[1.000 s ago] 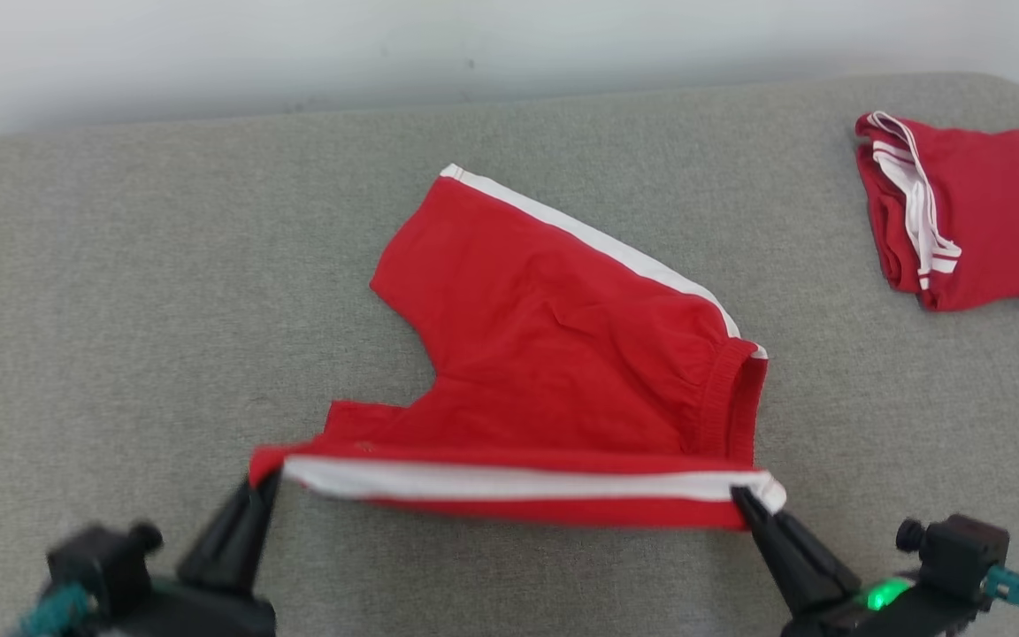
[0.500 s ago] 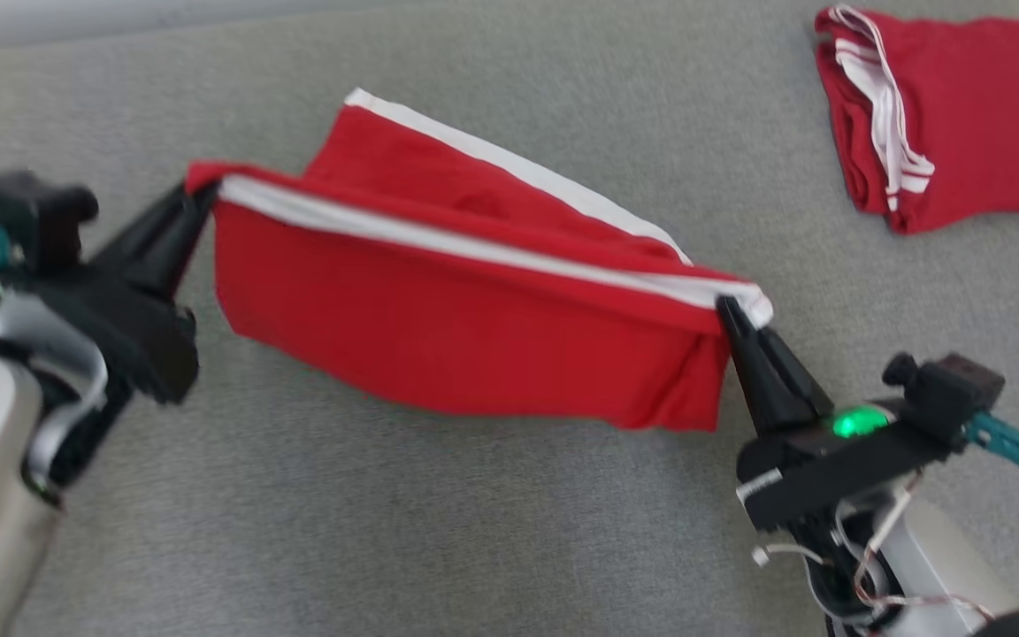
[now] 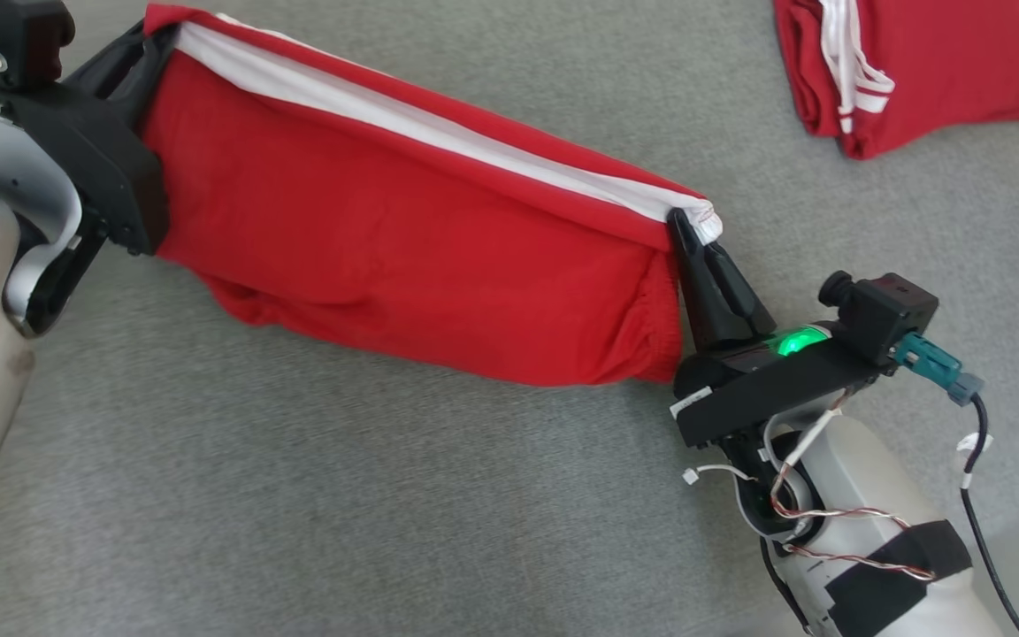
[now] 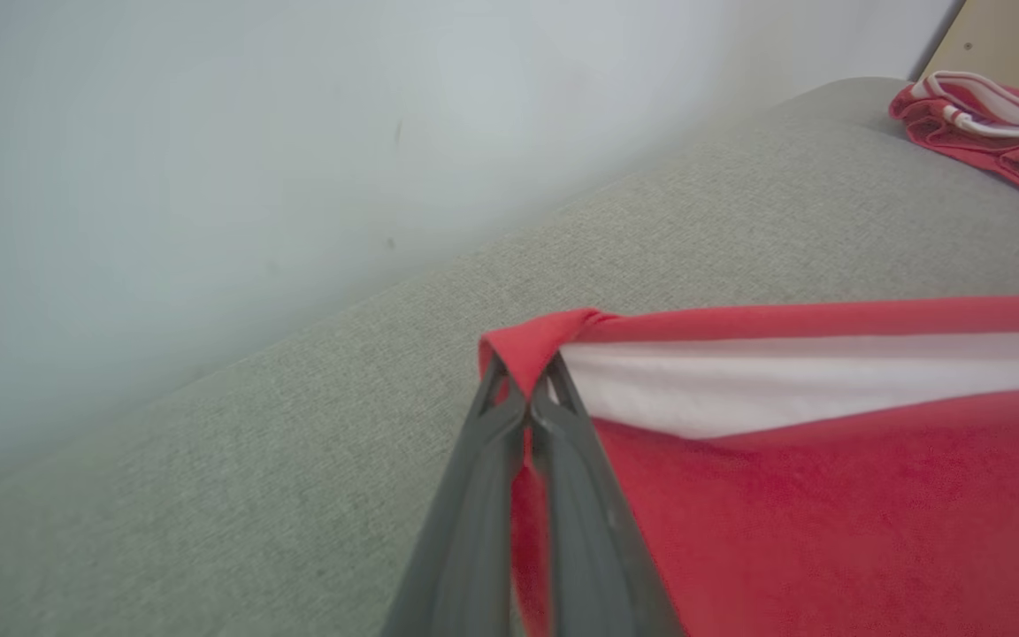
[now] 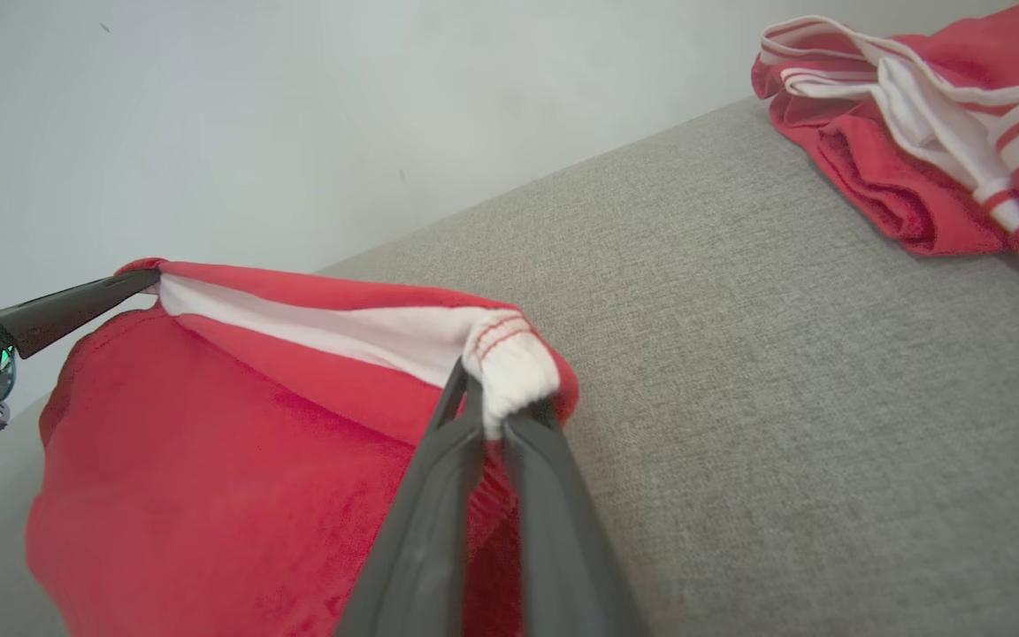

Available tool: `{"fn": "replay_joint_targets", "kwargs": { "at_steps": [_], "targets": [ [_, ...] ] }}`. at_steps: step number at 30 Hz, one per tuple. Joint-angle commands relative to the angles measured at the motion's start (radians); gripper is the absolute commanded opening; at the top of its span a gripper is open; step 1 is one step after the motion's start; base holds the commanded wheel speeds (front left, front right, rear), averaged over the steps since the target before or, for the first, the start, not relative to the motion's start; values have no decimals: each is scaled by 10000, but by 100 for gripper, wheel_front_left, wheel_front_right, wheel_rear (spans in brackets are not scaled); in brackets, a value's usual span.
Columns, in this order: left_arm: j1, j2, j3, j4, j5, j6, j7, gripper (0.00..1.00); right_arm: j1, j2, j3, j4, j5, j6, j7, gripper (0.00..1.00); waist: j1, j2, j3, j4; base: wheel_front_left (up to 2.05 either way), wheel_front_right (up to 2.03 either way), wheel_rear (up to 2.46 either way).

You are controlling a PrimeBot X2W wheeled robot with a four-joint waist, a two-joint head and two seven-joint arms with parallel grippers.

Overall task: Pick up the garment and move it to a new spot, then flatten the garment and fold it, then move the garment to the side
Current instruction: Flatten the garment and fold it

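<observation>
The garment point(image 3: 403, 239) is a pair of red shorts with a white side stripe, held stretched between my two grippers, partly lying on the grey cushion. My left gripper point(image 3: 151, 35) is shut on its leg-hem corner at the upper left; in the left wrist view the left gripper point(image 4: 527, 389) pinches red fabric of the garment point(image 4: 828, 495). My right gripper point(image 3: 682, 226) is shut on the waistband end at the right; in the right wrist view the right gripper point(image 5: 487, 398) clamps the white-tipped corner of the garment point(image 5: 209, 495). The left gripper point(image 5: 134, 281) also shows there at the far left.
A second red garment with white stripes point(image 3: 916, 62) lies folded at the cushion's far right, also in the right wrist view point(image 5: 925, 150) and the left wrist view point(image 4: 996, 128). The grey cushion point(image 3: 386, 495) spreads beneath. A pale wall point(image 5: 297, 115) backs the cushion.
Both grippers have carried the garment up and leftward in the head view. The head camera has also tilted, shifting the folded garment.
</observation>
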Motion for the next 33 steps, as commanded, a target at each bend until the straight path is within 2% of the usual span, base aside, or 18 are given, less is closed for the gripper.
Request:
{"fn": "replay_joint_targets", "kwargs": {
  "at_steps": [1, 2, 3, 4, 5, 6, 7, 8, 15, 20, 27, 30, 33],
  "targets": [
    [-304, -20, -255, 380, -200, 25, -283, 0, -148, 102, 12, 163, -109, -32, -128, 0, -4, -2, 256, -309, 0, 0, 0],
    [-393, -23, -395, 602, -276, 26, -415, 0, -176, 131, 55, 213, -147, -32, -169, 0, -4, -2, 244, -322, 0, 0, 0],
    [-478, 17, -592, 784, -256, 26, -557, 0, -207, 156, 114, 248, -203, -32, -214, 25, -4, -2, 218, -339, 0, 0, 0],
    [-478, 17, -592, 784, -256, 26, -557, 0, -207, 156, 114, 248, -203, -32, -214, 25, -4, -2, 218, -339, 0, 0, 0],
    [-558, 67, -789, 956, -197, 25, -701, 17, -222, 165, 172, 268, -284, -32, -227, 57, -4, -2, 180, -353, 0, 0, 0],
    [-622, 83, -957, 1079, -190, 24, -905, 47, -212, 171, 204, 279, -323, -32, -280, 100, -4, -2, 128, -353, 0, 0, 0],
    [-654, 61, -1052, 1241, -292, 25, -1107, 85, -163, 166, 208, 303, -357, -32, -304, 100, -4, -2, 48, -335, 0, 0, 0],
    [-671, 18, -1169, 1377, -409, 23, -1251, 100, -100, 137, 178, 306, -443, -32, -318, 100, -4, -2, -32, -306, 0, 0, 0],
    [-611, -49, -1791, 1925, -1213, 21, -2167, 100, 996, 216, -553, -401, -741, -31, -510, 100, -4, -2, -865, -5, 0, 0, 0],
    [-321, 229, -2116, 2061, -1679, 21, -2468, 100, 2110, 316, -1125, -1483, -1723, -31, -550, 100, -4, -2, -1406, 41, 0, 0, 0],
    [10, 650, -2497, 2023, -2092, 20, -2650, 100, 3672, 559, -1416, -2930, -2832, -31, -555, 100, -4, -2, -1730, 17, 0, 0, 0],
    [129, 740, -2700, 2052, -2247, 20, -2654, 100, 4196, 657, -1571, -3268, -2941, -31, -555, 100, -4, -2, -1809, 4, 0, 0, 0],
    [257, 792, -3046, 1929, -2554, 20, -2182, 100, 4512, 718, -1558, -3485, -3157, -31, -558, 100, -4, -2, -1869, -12, 0, 0, 0]
  ]
}}
